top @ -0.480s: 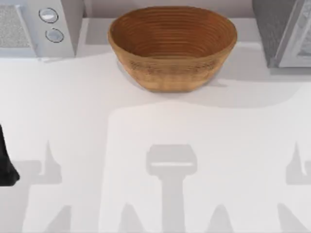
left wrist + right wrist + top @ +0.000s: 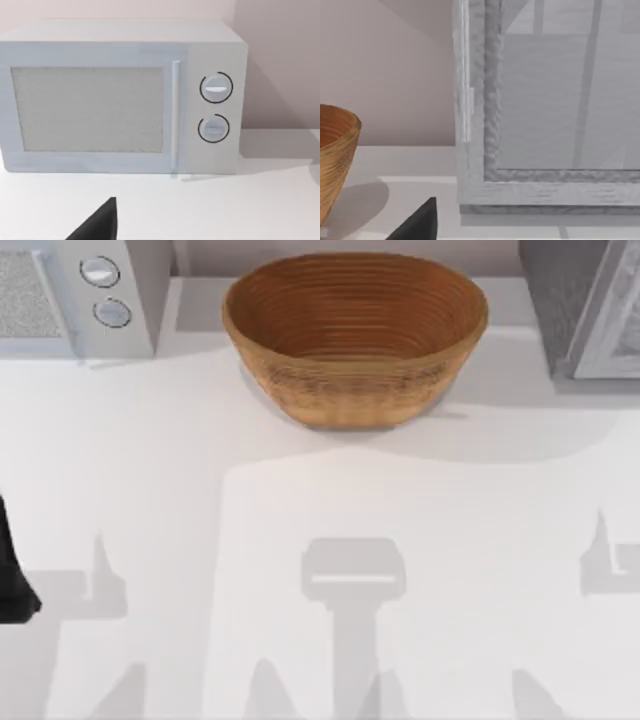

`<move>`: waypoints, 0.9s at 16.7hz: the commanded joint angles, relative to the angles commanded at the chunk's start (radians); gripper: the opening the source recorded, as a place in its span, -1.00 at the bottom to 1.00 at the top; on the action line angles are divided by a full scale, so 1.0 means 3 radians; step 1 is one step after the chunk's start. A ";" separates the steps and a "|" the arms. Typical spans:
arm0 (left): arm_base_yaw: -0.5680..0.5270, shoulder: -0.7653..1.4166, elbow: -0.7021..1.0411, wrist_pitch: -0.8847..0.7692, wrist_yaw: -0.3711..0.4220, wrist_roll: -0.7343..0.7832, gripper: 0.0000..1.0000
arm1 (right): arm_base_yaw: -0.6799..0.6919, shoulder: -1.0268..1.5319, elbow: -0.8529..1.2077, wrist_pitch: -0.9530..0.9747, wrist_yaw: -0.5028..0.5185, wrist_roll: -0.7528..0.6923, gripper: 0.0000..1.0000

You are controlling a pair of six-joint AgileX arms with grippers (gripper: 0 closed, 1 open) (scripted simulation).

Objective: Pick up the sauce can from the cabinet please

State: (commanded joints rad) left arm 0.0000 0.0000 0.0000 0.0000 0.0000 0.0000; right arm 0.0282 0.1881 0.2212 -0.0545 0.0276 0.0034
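Note:
The sauce can is hidden. The grey cabinet [image 2: 585, 305] stands at the table's back right, and in the right wrist view its glass-panelled door [image 2: 550, 100] is closed, with a pale handle [image 2: 468, 114] along its edge. A dark part of my right gripper [image 2: 420, 224] pokes into that view, short of the cabinet. A dark part of my left gripper [image 2: 100, 225] faces the microwave, and my left arm [image 2: 12, 575] sits at the table's left edge.
A brown woven basket [image 2: 355, 335] stands at the back middle, left of the cabinet. A white microwave [image 2: 75, 295] with two knobs occupies the back left. Arm shadows fall across the white tabletop [image 2: 320, 490] in front.
The right arm's shadow at the table's right edge has shifted slightly up and to the left. The left arm has not moved.

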 joint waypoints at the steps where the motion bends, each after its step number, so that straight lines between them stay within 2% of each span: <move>1: 0.0000 0.0000 0.0000 0.0000 0.0000 0.0000 1.00 | 0.0026 0.0189 0.0236 -0.0059 0.0028 0.0002 1.00; 15: 0.0000 0.0000 0.0000 0.0000 0.0000 0.0000 1.00 | 0.0451 0.3294 0.4400 -0.1051 0.0489 0.0030 1.00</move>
State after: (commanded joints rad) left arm 0.0000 0.0000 0.0000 0.0000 0.0000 0.0000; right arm 0.1636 1.1764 1.5413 -0.3700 0.1743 0.0123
